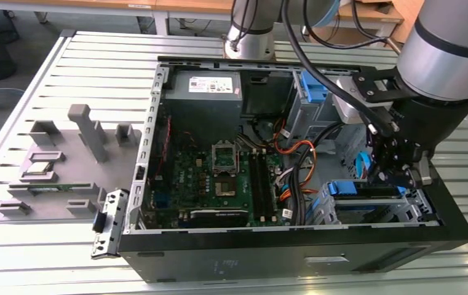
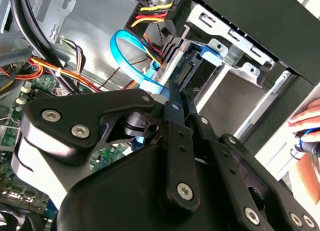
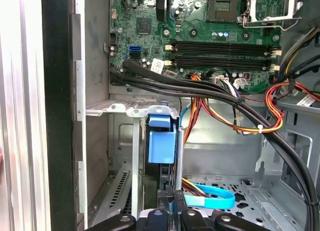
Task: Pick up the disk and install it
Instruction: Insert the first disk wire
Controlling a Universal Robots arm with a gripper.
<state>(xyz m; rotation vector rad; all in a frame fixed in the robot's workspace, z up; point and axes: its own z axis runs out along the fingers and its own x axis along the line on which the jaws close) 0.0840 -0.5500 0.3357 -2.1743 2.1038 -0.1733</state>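
- Open computer case (image 1: 299,258) lies on its side in the middle of the slatted desk (image 1: 94,55), open face up. This lays the motherboard (image 1: 217,172) and the bays bare from above.
- The disk (image 1: 366,195) sits in the metal drive cage (image 3: 120,108), at the corner of the case nearest the desk's edge on the exterior view's right. In the first wrist view its blue rail (image 3: 162,141) stands edge-on between the cage walls. My reading: the rails are there to guide it along the cage slots.
- In the second wrist view the disk's connector end (image 2: 192,66) faces into the case, toward the loose blue data cable (image 2: 125,51). That suits plugging in.
- Claw (image 1: 393,179) hangs inside the case, directly over the cage. In both wrist views its tip (image 3: 172,216) (image 2: 175,93) points straight at the disk's end and comes very near it.
- Claw state: nearly closed, but cannot tell whether it grips the disk or only bears on it. The contact point is hidden.
- Disk looks well into its slot. Full seating is not verifiable.
- Black cable bundle (image 3: 210,91) runs beside the cage, clear of the slot.
- Grey fixture block (image 1: 61,160) lies toward the desk's edge on the exterior view's left, well apart from the work.
- A person's hand (image 2: 307,133) waits outside the case wall.
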